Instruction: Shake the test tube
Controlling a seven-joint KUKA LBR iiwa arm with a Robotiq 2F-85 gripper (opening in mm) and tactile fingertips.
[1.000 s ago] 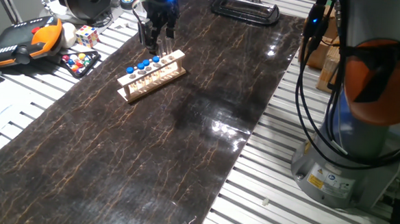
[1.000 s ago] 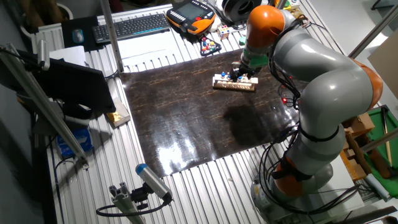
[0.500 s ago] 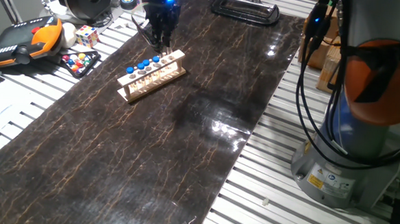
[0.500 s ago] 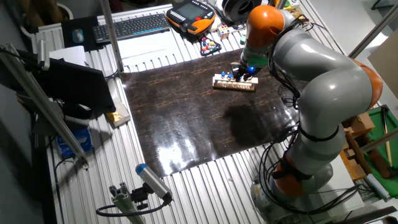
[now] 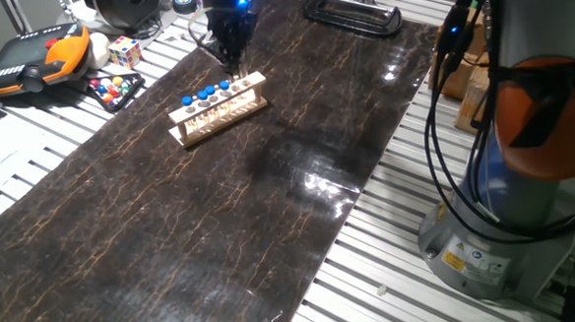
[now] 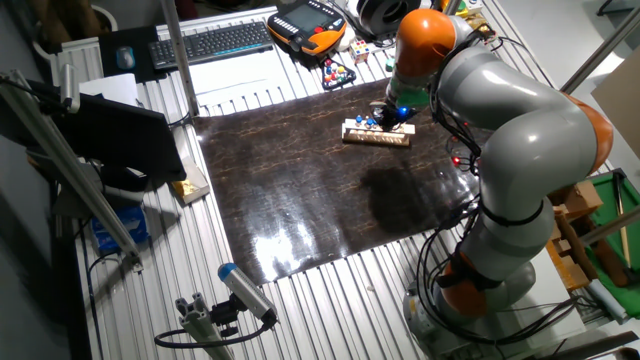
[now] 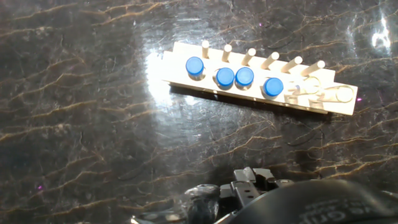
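A pale wooden rack (image 5: pixel 218 106) holds several test tubes with blue caps (image 5: pixel 201 95) and, at one end, taller uncapped clear tubes (image 7: pixel 323 93). In the hand view the blue caps (image 7: pixel 225 76) stand in a row along the rack (image 7: pixel 186 84). My gripper (image 5: pixel 228 59) hangs just behind and above the rack's uncapped end, with its fingers drawn together. I see no tube between them. It also shows over the rack in the other fixed view (image 6: pixel 390 112). In the hand view the gripper (image 7: pixel 249 182) is a dark shape at the bottom edge.
A dark glossy marbled mat (image 5: pixel 267 180) covers the slatted table. An orange teach pendant (image 5: pixel 32 57), a puzzle cube (image 5: pixel 124 50) and coloured balls (image 5: pixel 114 88) lie to the left. A black clamp (image 5: pixel 352 12) lies at the far end. The arm's base (image 5: pixel 500 241) stands at the right.
The fingers, spread apart a second ago, have closed together. The hand has come down slightly above the rack. The rack and tubes have not moved.
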